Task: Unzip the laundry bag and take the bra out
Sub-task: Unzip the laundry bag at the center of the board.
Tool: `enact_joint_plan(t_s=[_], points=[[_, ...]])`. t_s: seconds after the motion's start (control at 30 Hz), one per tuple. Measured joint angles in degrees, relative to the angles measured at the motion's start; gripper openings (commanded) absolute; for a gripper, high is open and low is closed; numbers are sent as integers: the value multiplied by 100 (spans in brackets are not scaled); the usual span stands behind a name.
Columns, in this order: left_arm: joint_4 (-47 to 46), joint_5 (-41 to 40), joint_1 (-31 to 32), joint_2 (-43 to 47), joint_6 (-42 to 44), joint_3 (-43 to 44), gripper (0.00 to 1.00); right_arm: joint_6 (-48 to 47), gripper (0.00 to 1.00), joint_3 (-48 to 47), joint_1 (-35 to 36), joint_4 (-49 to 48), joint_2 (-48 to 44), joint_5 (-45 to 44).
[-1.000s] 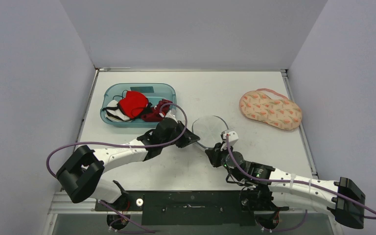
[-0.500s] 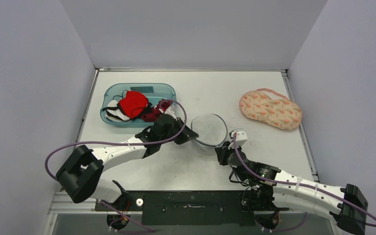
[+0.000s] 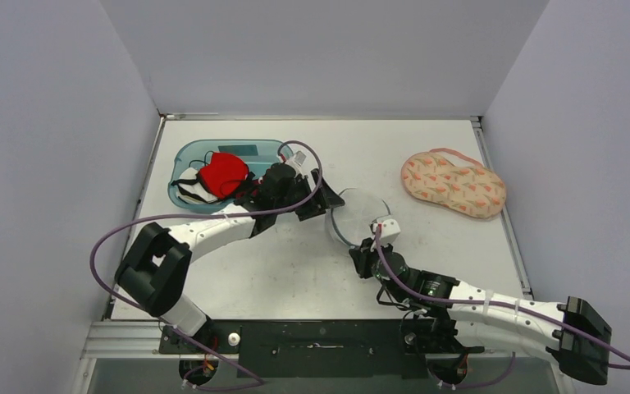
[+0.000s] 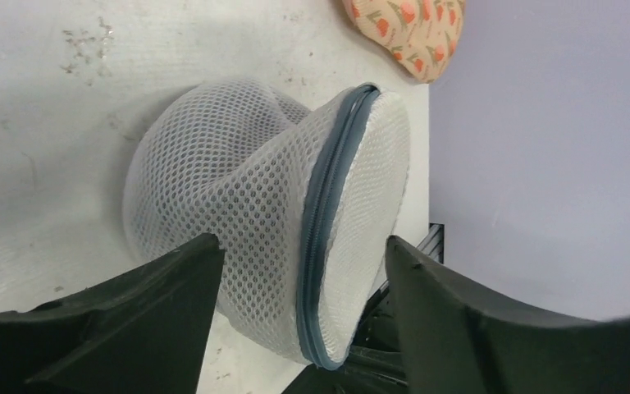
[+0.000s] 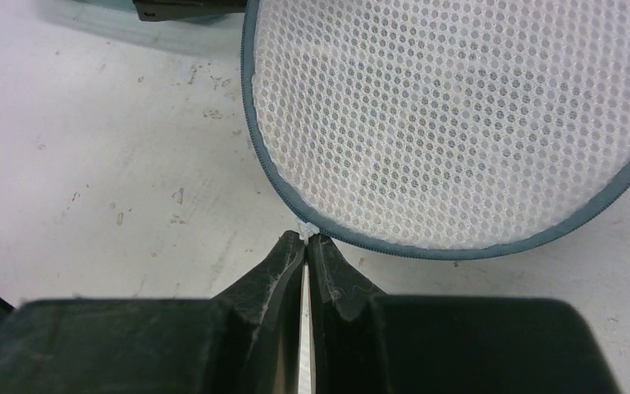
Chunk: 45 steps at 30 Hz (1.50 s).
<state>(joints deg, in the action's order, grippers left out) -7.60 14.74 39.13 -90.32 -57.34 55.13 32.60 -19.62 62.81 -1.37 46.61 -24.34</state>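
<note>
1. The laundry bag [image 3: 354, 217] sits mid-frame on the worktop [image 3: 295, 279].
2. The left hand [image 3: 321, 205] lies just to its left, and the right hand [image 3: 367, 246] is at its lower edge.
3. A tub [image 3: 182, 156] holding clothes [image 3: 223, 174] lies upper left; the bra [image 3: 453, 182], upper right.

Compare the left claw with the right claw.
The left claw is open, gripping nothing; the right claw is shut, pinching the laundry bag at its zipper rim. The left claw sits at the bag's left side, the right claw at its near edge. Both face the bag.
</note>
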Motion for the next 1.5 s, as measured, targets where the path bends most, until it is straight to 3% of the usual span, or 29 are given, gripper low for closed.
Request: enact_joint_plan(t_s=[0.07, 0.17, 0.43, 0.63, 0.87, 1.43, 1.5], points=[[120, 7, -52, -7, 17, 2, 98, -11, 5, 0, 20, -184, 173, 50], [308, -42, -57, 199, -28, -203, 96, -48, 5, 0, 24, -413, 393, 138], [809, -494, 304, 1829, -358, -1196, 96, -146, 5, -90, 28, -763, 767, 310], [826, -874, 855, 1943, -715, -1268, 100, -197, 5, -192, 28, -940, 1008, 431], [634, -1137, 984, 1606, -1115, -1342, 76, -216, 5, -264, 28, -973, 1064, 529], [216, -1200, 848, 988, -1322, -1285, 1, -214, 5, -267, 31, -721, 739, 527], [127, -1139, 837, 986, -1338, -1285, 0, -210, 5, -264, 31, -640, 664, 509]])
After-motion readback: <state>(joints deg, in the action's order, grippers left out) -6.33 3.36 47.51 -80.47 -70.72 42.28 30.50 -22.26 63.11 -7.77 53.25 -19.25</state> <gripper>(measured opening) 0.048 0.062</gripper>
